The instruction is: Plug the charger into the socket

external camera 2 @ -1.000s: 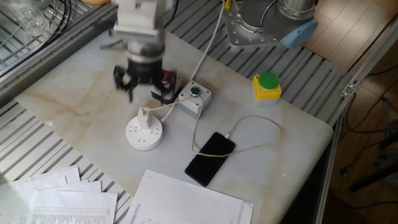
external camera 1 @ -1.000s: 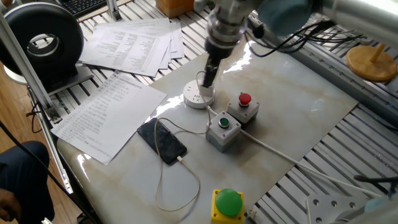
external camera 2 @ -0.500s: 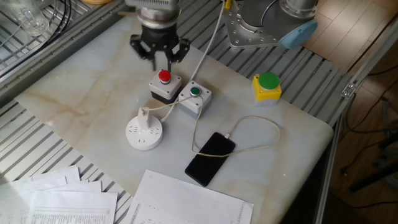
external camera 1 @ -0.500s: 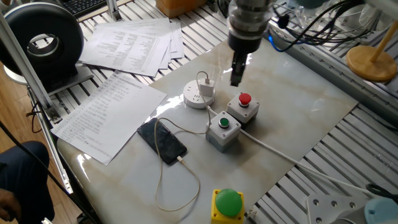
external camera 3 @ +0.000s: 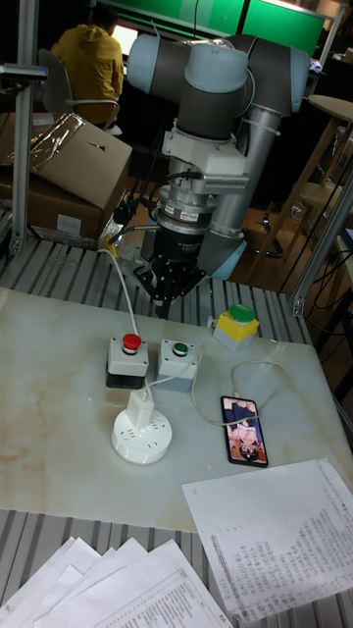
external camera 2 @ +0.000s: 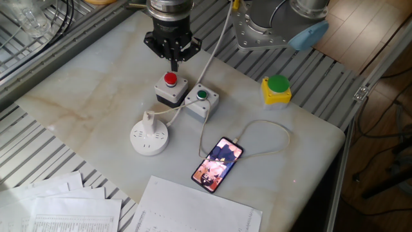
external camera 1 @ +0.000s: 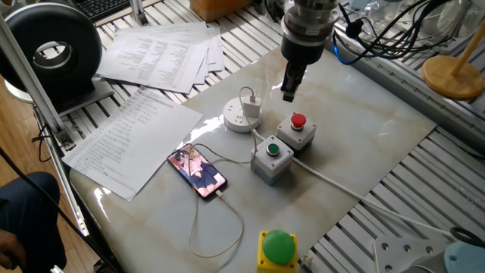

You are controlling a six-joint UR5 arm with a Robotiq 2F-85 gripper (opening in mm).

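Since a second ago the two-finger gripper (external camera 2: 172,54) is sitting well away from the round white puck-shaped socket (external camera 2: 149,139), hanging over the far part of the marble worktop (external camera 2: 77,96) beyond the grey box with the red button (external camera 2: 170,87), and the black smartphone (external camera 2: 218,164) is now showing a lit screen. Standing upright on the socket's top face is the small white cube-like charger (external camera 1: 251,104), which looks seated in the slots, so the plugging appears done. Its thin white cable (external camera 2: 270,145) is looping toward the worktop's near edge and back to the phone. The charger looks light, hard-shelled and smooth, so a firm pinch across its two flat sides, low on the body, would suit it best; the soft cable would tug at it if dragged, and the light socket might lift with it. Overhead, the arm is pointing its wrist straight down in the tall fixed view, with the fingers (external camera 2: 168,50) drawn close together and holding nothing. Beside the red-button box, a grey box with a green button (external camera 2: 201,102) is sitting apart from the socket.
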